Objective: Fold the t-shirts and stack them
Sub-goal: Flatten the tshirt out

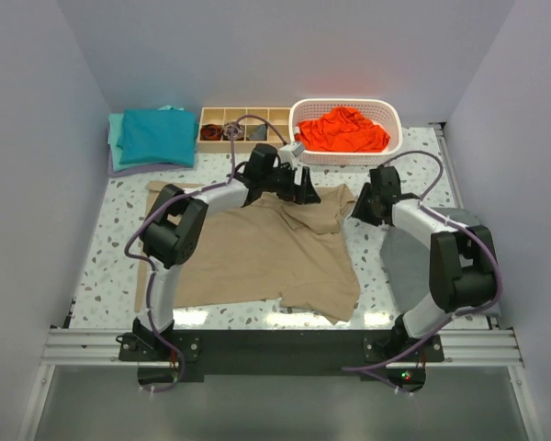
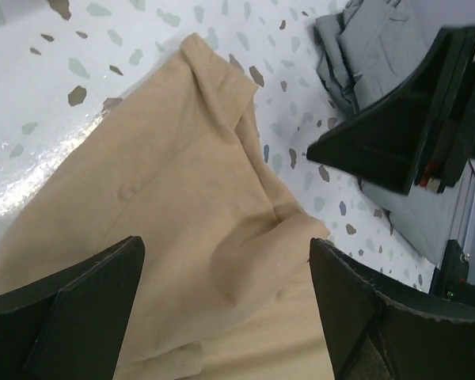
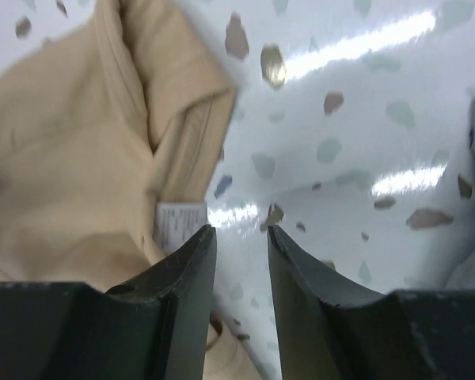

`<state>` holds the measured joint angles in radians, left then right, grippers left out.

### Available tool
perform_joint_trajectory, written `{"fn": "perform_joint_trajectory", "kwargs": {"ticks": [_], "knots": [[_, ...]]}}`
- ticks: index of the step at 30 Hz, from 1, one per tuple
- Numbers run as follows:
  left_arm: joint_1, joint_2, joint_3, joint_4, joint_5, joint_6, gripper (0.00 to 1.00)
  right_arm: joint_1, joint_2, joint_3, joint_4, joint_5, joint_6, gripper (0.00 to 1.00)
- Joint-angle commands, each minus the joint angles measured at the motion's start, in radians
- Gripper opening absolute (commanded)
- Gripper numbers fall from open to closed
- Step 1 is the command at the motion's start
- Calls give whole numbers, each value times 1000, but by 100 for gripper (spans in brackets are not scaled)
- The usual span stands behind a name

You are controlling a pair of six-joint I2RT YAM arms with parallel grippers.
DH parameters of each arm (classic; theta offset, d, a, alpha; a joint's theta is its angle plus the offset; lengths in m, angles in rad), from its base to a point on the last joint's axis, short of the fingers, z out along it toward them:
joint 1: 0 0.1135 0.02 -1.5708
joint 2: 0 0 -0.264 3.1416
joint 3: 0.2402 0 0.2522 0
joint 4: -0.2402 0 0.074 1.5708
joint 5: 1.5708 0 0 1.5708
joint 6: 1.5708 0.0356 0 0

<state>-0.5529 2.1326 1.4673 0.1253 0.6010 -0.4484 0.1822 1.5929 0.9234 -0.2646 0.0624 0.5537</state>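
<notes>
One tan t-shirt lies spread but rumpled across the middle of the bench, not yet folded, its far right corner bunched beneath both arms. The left pincer hovers wide open over that bunched cloth, gripping nothing. The right pincer hangs just off the shirt's right edge, beside a white label, its fingers parted only narrowly and empty. Folded teal t-shirts sit stacked at the far left, seemingly finished. An orange-red t-shirt lies heaped in the white basket at the back, just right of centre. By this showing the job looks well short of done: two shirts to fold, then stack.
</notes>
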Motion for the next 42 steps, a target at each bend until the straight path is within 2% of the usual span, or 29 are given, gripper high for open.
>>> {"fn": "perform_joint_trajectory", "kwargs": {"ticks": [1, 5, 15, 19, 31, 33, 37, 42], "knots": [[5, 1, -19, 5, -33, 43, 89, -52, 90, 93, 137, -32, -28, 37], [5, 7, -38, 4, -59, 53, 89, -84, 166, 137, 180, -59, -26, 38], [7, 16, -38, -10, -67, 68, 89, -159, 318, 135, 409, -350, 75, 38], [7, 24, -36, -22, -67, 73, 89, -164, 303, 109, 462, -397, 114, 38], [10, 32, -45, -24, -72, 79, 89, -179, 184, 91, 448, -363, 117, 38], [11, 35, -42, -32, -67, 79, 89, -179, 144, 78, 452, -328, 114, 41], [13, 39, -42, -26, -64, 80, 89, -179, 225, 195, 283, -334, 75, 41], [18, 32, -45, -32, -84, 83, 89, -179, 311, 215, 269, -355, 63, 39]]}}
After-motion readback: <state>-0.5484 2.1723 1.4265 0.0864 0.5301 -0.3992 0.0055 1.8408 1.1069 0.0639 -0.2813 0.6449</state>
